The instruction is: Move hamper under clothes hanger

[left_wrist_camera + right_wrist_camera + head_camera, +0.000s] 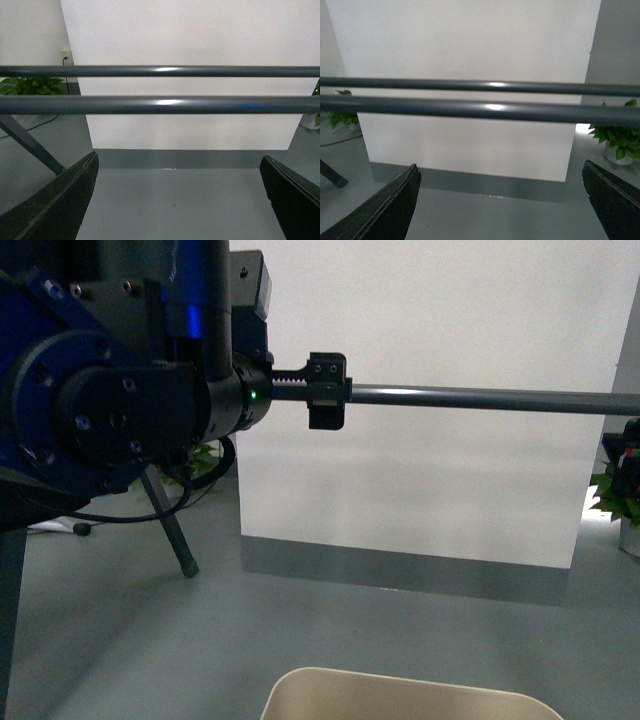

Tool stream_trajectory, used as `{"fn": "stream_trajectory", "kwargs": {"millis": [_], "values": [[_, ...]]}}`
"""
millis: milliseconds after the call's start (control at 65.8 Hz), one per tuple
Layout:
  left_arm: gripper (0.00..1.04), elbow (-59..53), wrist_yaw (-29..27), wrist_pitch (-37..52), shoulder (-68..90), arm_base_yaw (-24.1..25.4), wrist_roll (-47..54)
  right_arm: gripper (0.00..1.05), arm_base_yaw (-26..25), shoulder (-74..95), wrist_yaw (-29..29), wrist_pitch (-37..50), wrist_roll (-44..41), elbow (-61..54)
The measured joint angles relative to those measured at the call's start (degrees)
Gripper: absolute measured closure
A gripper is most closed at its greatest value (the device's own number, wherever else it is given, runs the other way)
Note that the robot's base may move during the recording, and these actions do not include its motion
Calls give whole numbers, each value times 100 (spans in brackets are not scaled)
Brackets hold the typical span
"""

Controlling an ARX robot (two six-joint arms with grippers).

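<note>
Hamper (400, 685): only the rim shows, near edge, centre, on the near side of the clothes hanger (480, 397) bar. Left tool (178, 156) spread, up at bar height by the hanger's left end. Right tool (500, 164) also spread, facing the bars, holding nothing.

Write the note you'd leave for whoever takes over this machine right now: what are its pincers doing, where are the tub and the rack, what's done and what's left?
The left pincer is open and empty, up at the height of the clothes hanger and facing it.
The right pincer is open and empty, facing it too.
The hamper sits on the floor at the near edge of the front view, apparently short of the clothes hanger; neither pincer touches it.
Done: nothing visible yet.
Left: probably lower the arms, take the hamper and move it forward under the clothes hanger.
</note>
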Motion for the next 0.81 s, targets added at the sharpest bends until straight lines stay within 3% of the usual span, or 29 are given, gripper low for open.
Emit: {"fn": "stream_trajectory", "kwargs": {"millis": [456, 759, 805], "values": [[7, -691, -24, 120, -909, -409, 142, 8, 306, -1263, 111, 234, -151, -994], [7, -1698, -378, 804, -1545, -474, 363, 8, 317, -1827, 223, 638, -140, -1661], [15, -1834, -859, 238, -1744, -446, 175, 8, 319, -1827, 221, 640, -140, -1666]]}}
